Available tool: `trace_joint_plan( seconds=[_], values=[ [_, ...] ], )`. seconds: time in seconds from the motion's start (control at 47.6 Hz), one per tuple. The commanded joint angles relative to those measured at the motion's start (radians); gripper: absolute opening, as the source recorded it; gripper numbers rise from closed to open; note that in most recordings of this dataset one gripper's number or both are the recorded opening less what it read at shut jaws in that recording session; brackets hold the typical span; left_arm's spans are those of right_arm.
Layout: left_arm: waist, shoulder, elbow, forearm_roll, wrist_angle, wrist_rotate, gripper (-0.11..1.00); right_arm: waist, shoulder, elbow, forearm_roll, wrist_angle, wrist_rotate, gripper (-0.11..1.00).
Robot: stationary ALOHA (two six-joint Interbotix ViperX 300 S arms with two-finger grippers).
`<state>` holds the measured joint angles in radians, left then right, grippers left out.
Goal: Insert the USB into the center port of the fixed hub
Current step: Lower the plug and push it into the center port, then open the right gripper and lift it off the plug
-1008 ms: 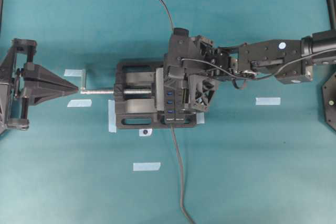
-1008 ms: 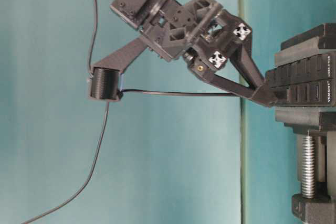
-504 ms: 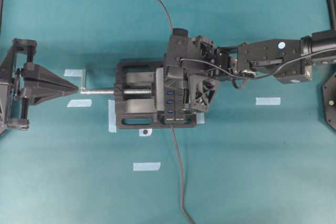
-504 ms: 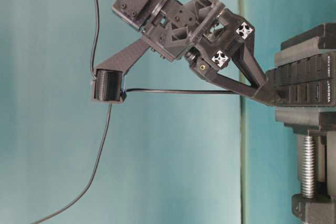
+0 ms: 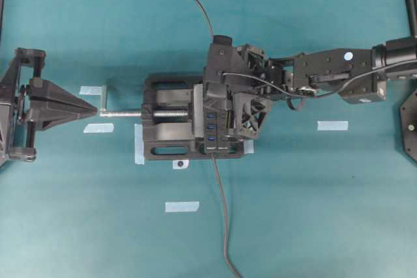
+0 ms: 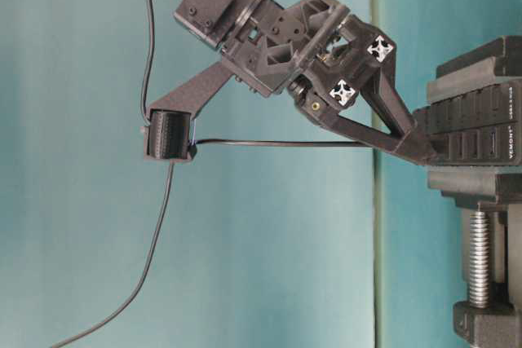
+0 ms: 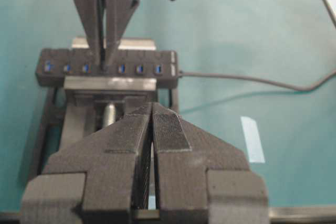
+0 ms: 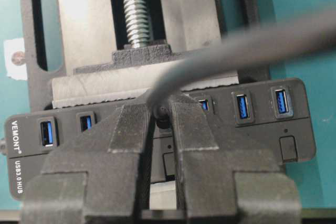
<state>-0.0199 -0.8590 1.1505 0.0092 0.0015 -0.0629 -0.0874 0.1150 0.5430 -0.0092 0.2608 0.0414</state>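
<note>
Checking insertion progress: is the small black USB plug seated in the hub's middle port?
Cannot tell. The right hand, shut on the small black USB plug, hides the middle slot of the long black hub.

Overhead looking down, table-level sideways, both wrists near, all sharing hub (image 5: 213, 124)

black hub (image 8: 294, 124) with blue ports (white lettering), silver vise screw (image 8: 134, 9), teal table (image 5: 293, 213).
</note>
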Motion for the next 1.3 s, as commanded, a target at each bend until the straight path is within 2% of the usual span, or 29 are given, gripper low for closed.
trace_joint_plan(
  seconds=[0.0,0.189,0.357,0.63,0.735,1.281],
  values=[
    [0.000,0.003,-0.011,0.000,-0.009,0.000,0.00,0.009,0.008,0.000,0.002,0.020,0.011,0.09],
    [0.002,0.003,-0.011,0.002,-0.009,0.000,0.00,0.009,0.006,-0.003,0.002,0.018,0.011,0.11],
    [0.000,0.003,-0.011,0.000,-0.009,-0.002,0.00,0.009,0.006,-0.003,0.002,0.018,0.011,0.20],
    [0.002,0.003,-0.011,0.000,-0.015,-0.002,0.00,0.009,-0.003,-0.009,0.002,0.003,0.011,0.56],
    [0.000,0.003,-0.011,0.002,-0.015,-0.002,0.00,0.009,-0.008,-0.009,0.002,-0.003,0.012,0.65],
    [0.002,0.002,-0.009,0.000,-0.015,-0.025,0.00,0.008,-0.029,-0.012,0.002,0.005,0.012,0.68]
  ],
)
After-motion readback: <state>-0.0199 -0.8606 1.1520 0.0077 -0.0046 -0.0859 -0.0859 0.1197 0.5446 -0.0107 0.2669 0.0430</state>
